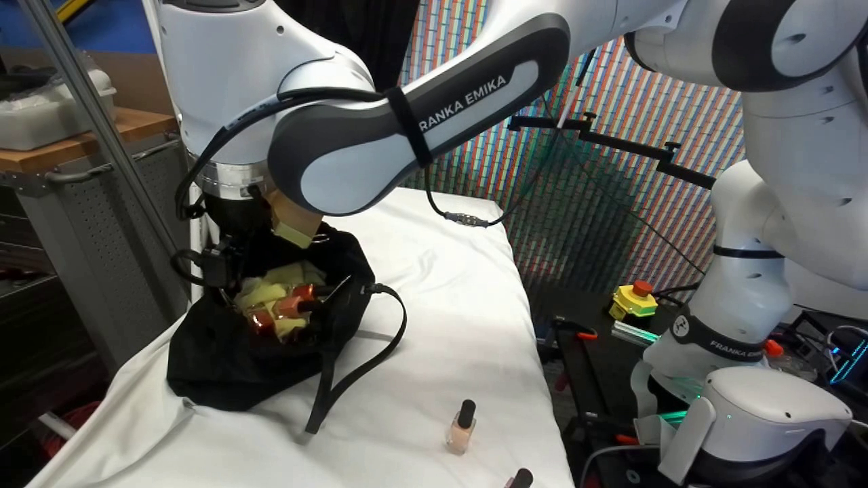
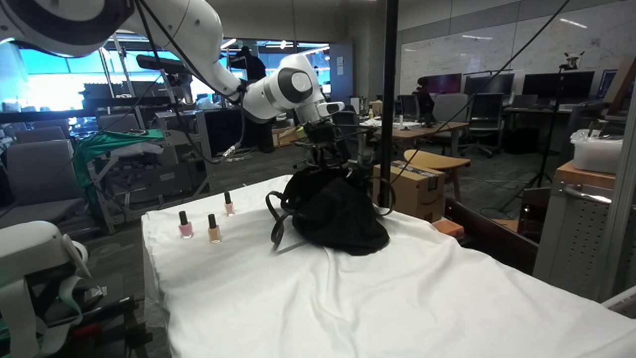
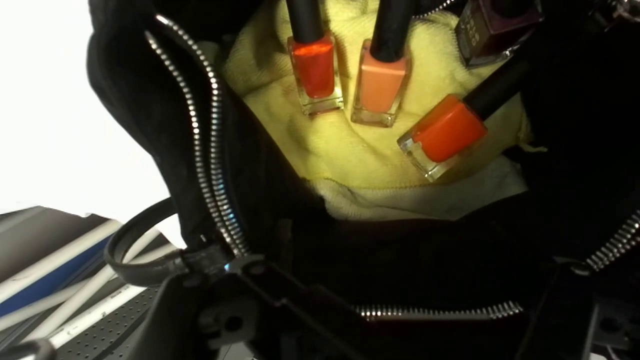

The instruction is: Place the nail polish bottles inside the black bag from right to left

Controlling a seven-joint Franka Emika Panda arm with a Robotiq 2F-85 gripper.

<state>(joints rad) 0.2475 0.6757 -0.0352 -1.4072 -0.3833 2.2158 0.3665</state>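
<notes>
The black bag (image 1: 224,359) (image 2: 343,219) stands slouched and unzipped on the white-covered table. In the wrist view, a red bottle (image 3: 316,70), a coral bottle (image 3: 381,85), an orange bottle (image 3: 450,131) and a dark bottle (image 3: 495,32) lie on its yellow lining (image 3: 345,155). A peach bottle (image 2: 213,232) (image 1: 460,434), a pink bottle (image 2: 186,228) and a pale pink bottle (image 2: 229,206) stand upright on the table. My gripper (image 2: 329,160) points down at the bag's mouth. In the wrist view its dark fingers (image 3: 417,255) are wide apart with nothing between them; the tips are hard to see.
A bag strap (image 1: 366,369) loops onto the table beside the bag; another strap (image 3: 145,245) shows in the wrist view. A zipper edge (image 3: 440,312) crosses between the fingers. A metal pole (image 1: 102,129) and a cart (image 1: 108,224) stand beyond the table (image 2: 308,308). A headset (image 1: 759,420) lies off the table.
</notes>
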